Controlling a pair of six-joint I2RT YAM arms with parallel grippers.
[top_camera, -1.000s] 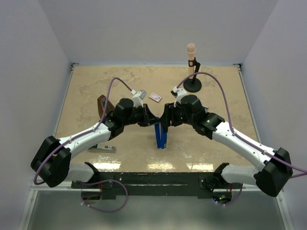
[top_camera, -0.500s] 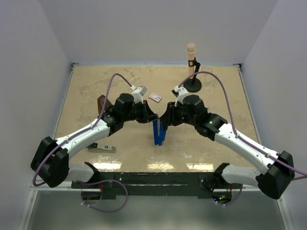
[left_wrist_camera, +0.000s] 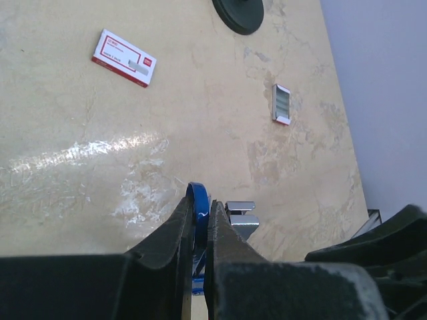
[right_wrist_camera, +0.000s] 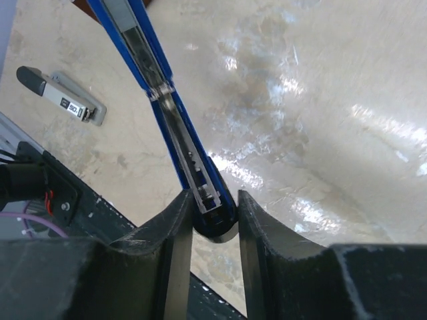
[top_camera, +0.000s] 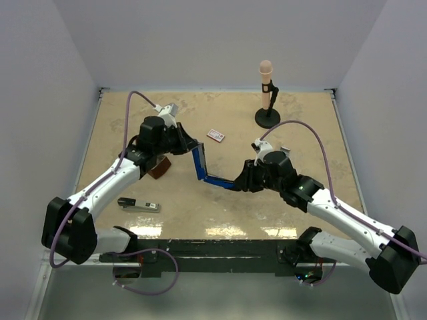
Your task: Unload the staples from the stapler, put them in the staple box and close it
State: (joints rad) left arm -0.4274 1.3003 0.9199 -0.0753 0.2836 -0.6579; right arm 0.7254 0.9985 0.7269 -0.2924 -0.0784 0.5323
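Blue hinged stapler opened wide over beige counter: left gripper pinching one arm's tip, right gripper pinching the other end.

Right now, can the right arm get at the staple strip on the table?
Probably not: the right arm has its jaws shut on one end of the opened blue stapler, and the left arm clamps the other. The staple strip lies uncovered on the table.

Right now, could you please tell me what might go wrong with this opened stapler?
Both end effectors pinch only the tips of the blue stapler: the left end effector on a thin edge, the right end effector on the rounded end, so either could slip. Spreading it wider may strain the hinge.
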